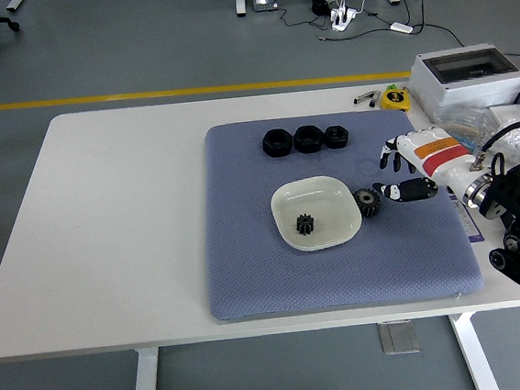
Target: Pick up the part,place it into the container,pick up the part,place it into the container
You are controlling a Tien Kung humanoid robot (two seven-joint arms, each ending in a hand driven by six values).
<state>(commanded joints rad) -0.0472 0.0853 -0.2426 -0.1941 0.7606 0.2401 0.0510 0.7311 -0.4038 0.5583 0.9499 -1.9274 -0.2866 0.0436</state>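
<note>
A white dish (320, 197) sits mid-mat on the blue-grey mat (247, 251). One small black gear (304, 224) lies inside it. A second black gear (367, 201) lies on the mat, touching the dish's right rim from outside. My right hand (394, 175), white with an orange stripe, hovers just right of that gear. Its fingers are spread and hold nothing. Three larger black parts (307, 139) stand in a row at the mat's far edge. The left arm is not in view.
A grey box (466, 76), bagged parts (503, 135) and a yellow tape measure (396, 98) crowd the table's right far corner. Red and blue buttons sit by my right arm. The white table (115, 218) shows left of the mat.
</note>
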